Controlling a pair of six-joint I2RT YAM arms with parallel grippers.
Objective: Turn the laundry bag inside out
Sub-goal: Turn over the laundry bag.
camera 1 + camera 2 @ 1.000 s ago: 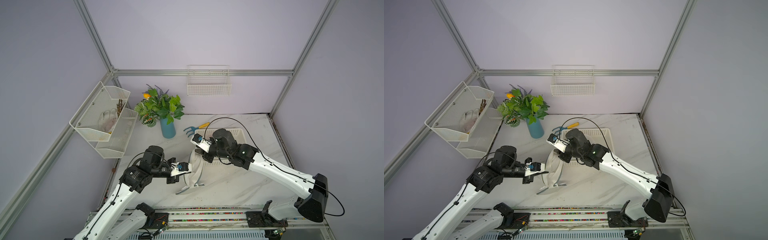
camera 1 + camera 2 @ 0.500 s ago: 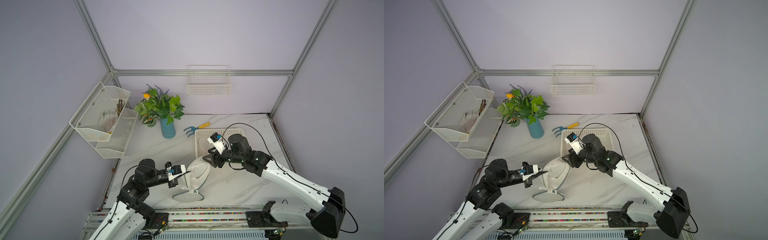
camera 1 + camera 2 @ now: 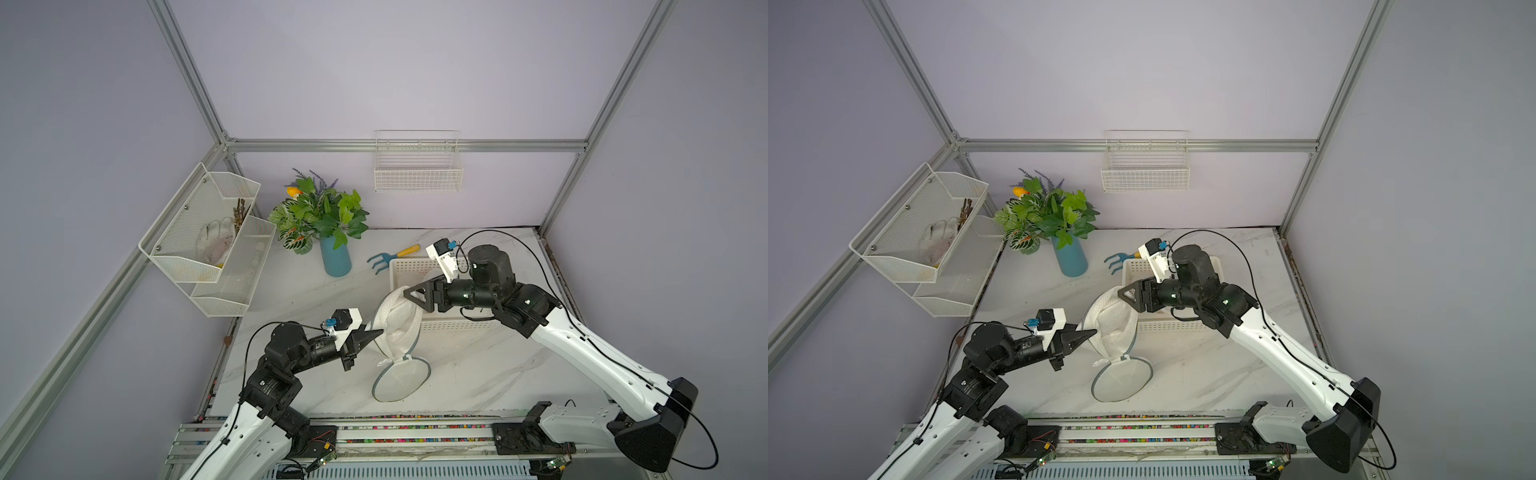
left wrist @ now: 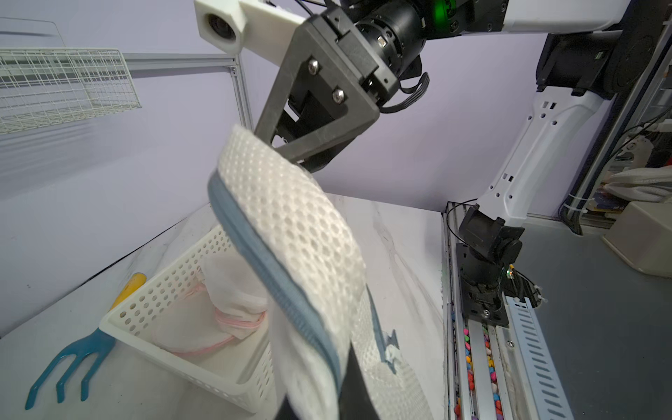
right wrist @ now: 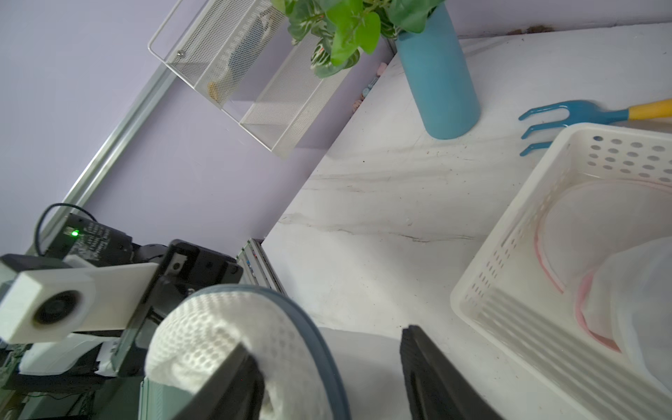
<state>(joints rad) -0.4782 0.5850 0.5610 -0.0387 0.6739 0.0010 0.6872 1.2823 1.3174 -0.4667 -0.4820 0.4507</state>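
White mesh laundry bag [image 3: 397, 320]: seems mid-turn
Left gripper [image 3: 376, 333]: clamps its rim
Right gripper [image 3: 415, 298]: released; you push inward next

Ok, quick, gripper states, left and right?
Left gripper: closed, pinching the laundry bag.
Right gripper: open, one finger against the mesh, not gripping.

Soft, even overhead light, faint shadows on the tabletop [image 3: 478, 365]. Wrist views bow at the edges; the close bag [image 4: 291, 225] blurs.

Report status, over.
Left gripper shut on laundry bag. Right gripper open at bag's upper edge. Bag's round panel hangs below it. Basket close behind.
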